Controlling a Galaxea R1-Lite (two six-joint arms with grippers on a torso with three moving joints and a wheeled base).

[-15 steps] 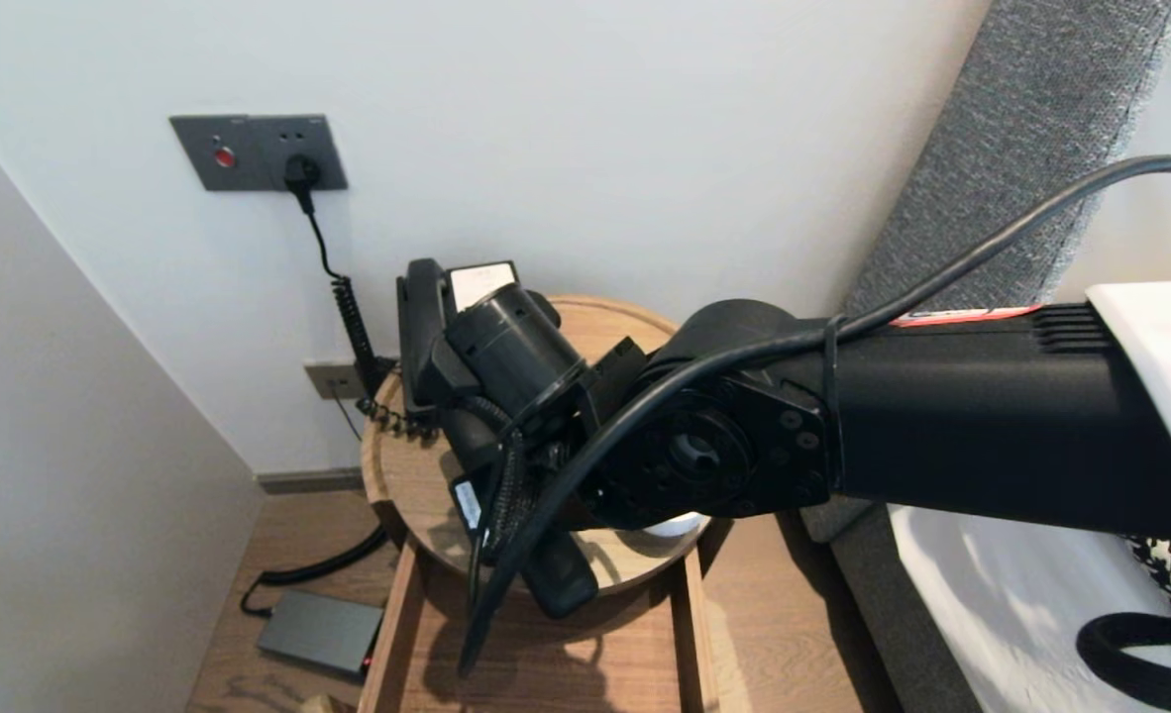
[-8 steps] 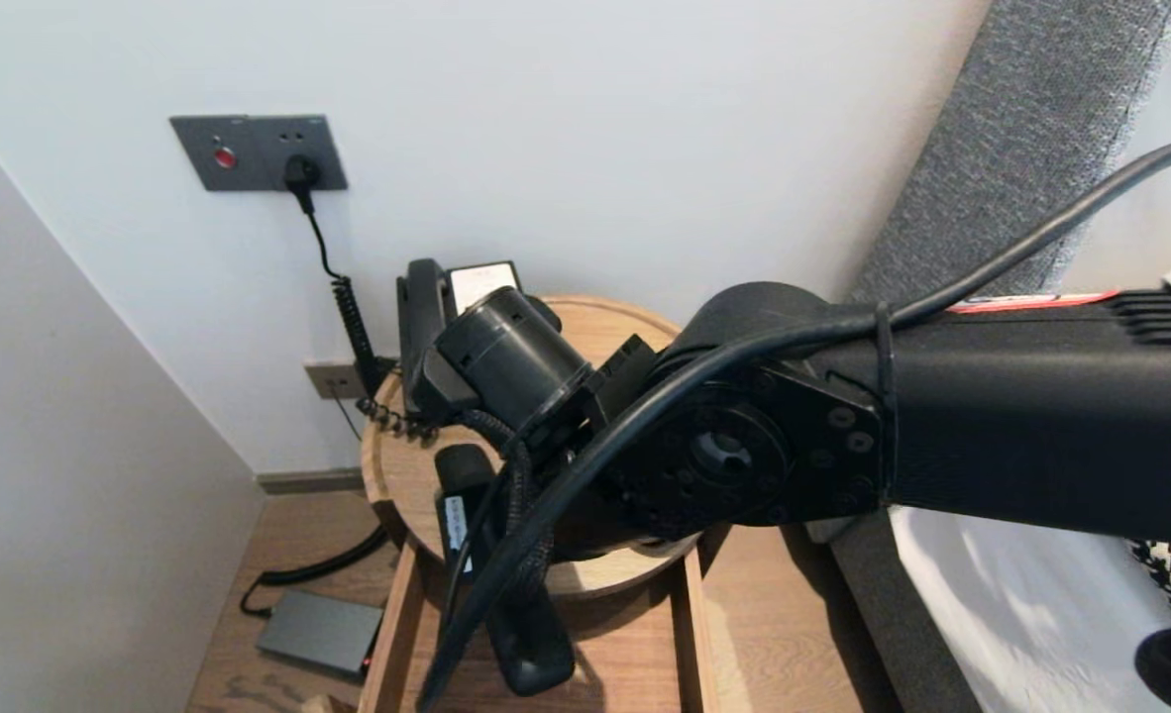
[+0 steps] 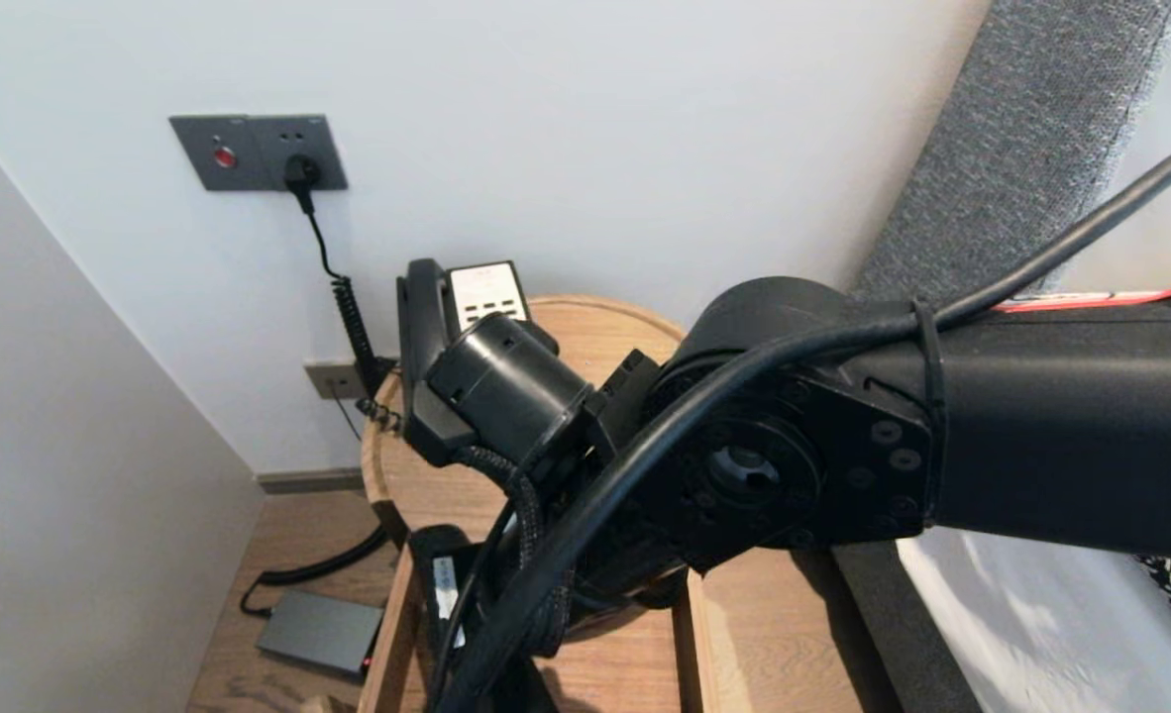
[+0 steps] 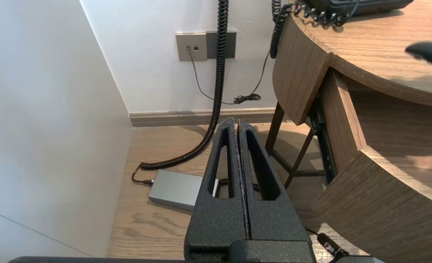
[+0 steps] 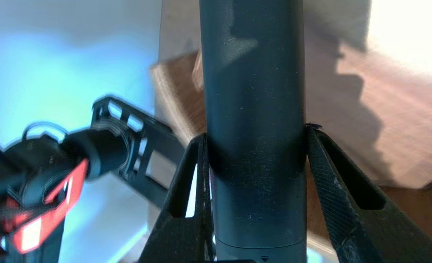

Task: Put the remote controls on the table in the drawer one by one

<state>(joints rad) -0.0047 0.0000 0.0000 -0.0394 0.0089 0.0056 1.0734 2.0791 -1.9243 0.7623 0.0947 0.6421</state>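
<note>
Two fingers of the right gripper (image 5: 256, 133) are clamped on a black cylinder (image 5: 252, 73), held, apparently, over the open drawer (image 3: 690, 634) near its left wall. Firm grip and wall clearance are advised. Left gripper (image 4: 238, 126) is parked low, pressed together.

Dark matte cylinder (image 5: 254, 91), gripped midway

Black telephone (image 3: 477, 292), wall socket (image 3: 259, 151), grey floor box (image 3: 320, 631)

round wooden side table (image 3: 600, 332): black telephone (image 3: 462, 297) at back edge
</note>
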